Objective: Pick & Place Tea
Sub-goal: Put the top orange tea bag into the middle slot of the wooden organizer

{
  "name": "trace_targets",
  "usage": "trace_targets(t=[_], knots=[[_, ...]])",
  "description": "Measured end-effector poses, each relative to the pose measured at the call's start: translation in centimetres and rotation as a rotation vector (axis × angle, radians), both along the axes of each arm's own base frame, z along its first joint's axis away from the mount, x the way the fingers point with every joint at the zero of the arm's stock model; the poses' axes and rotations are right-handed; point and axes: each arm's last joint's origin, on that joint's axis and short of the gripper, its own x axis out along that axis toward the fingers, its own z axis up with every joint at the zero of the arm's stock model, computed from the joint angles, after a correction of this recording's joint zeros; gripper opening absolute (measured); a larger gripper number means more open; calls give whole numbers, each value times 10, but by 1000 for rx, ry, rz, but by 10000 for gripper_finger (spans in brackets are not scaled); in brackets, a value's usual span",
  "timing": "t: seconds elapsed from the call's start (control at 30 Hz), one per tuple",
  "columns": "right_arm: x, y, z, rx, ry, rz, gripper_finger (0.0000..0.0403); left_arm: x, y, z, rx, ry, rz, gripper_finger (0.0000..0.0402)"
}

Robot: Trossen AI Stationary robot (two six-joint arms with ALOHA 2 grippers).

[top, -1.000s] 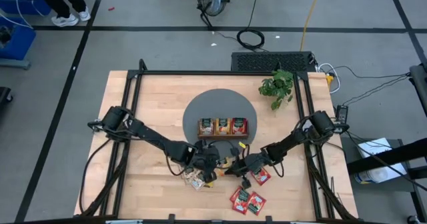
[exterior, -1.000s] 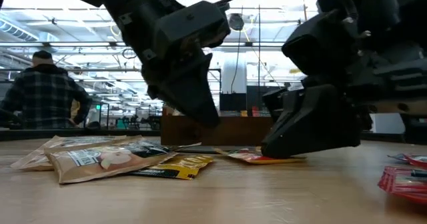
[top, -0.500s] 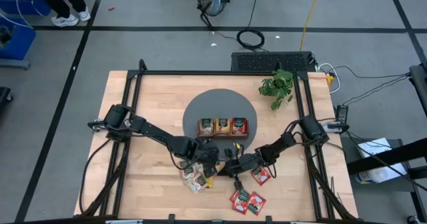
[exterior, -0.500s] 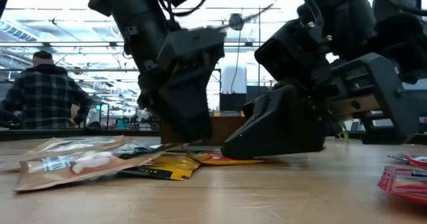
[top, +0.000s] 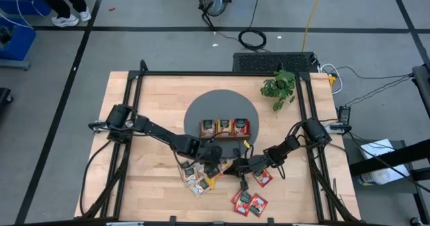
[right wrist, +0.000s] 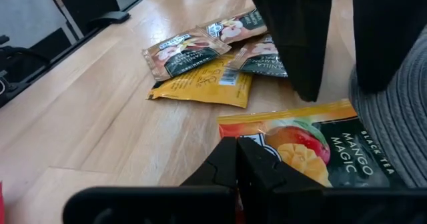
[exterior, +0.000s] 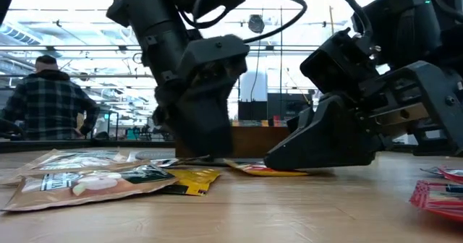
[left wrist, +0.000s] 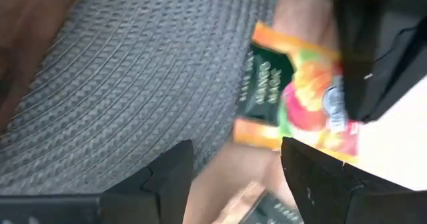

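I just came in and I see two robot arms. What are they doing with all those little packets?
The robot is sorting tea packets. Both arms lean over the middle of the table, by the edge of the round grey mat. The left gripper is open above an orange mango tea packet that lies flat, partly on the mat. The right gripper is shut, its tip down right beside that packet. A wooden tray on the mat already holds some packets. Tan and yellow packets and red packets wait on the table.
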Motion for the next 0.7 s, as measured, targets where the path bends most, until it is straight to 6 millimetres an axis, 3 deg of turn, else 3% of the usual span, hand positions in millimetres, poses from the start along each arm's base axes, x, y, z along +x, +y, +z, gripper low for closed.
trace_targets(t=[0.53,0.7], knots=[[0,0,0,1,2,20,0,10,4,-14,-76,-17,-41,228],[0,0,0,0,1,20,0,7,-4,-15,-65,-4,-79,182]])
